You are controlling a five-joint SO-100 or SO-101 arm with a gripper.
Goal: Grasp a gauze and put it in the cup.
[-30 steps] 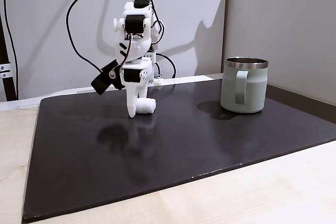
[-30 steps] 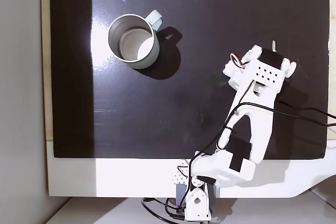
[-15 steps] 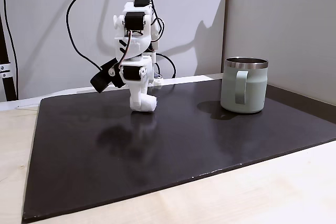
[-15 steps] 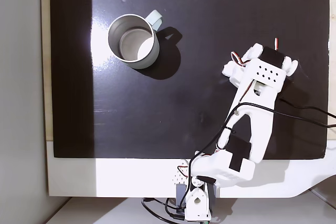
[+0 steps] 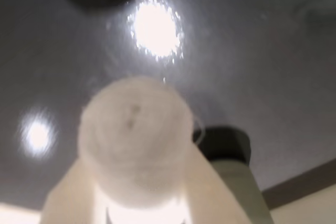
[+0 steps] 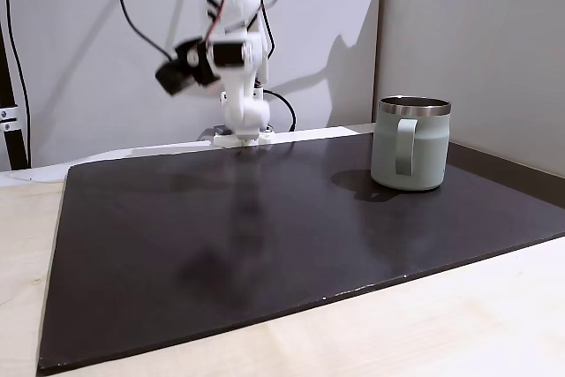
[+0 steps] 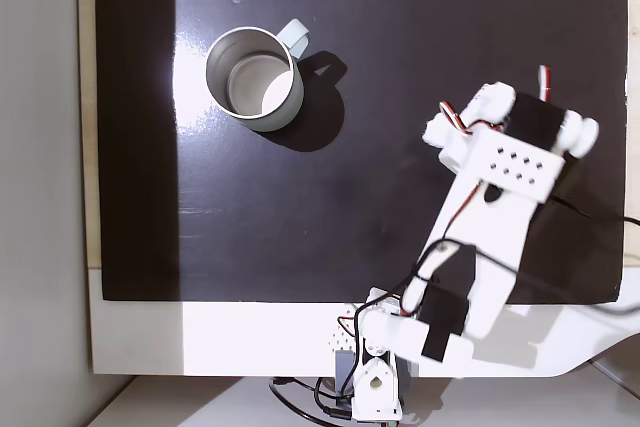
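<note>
Here the gripper (image 5: 137, 203) is clamped on the white gauze (image 5: 134, 135), raised above the black mat (image 6: 291, 236), well apart from the sage-green cup (image 6: 410, 144).

gauze (image 5: 134, 140): soft, fuzzy white fabric. cup (image 6: 409, 149): matt sage-green coating, bare steel rim shining. mat (image 6: 265, 236): dark, smooth, semi-glossy, reflecting lamps. table (image 6: 459, 324): pale wood grain showing. arm (image 7: 495, 207): white plastic looking smooth.
</note>
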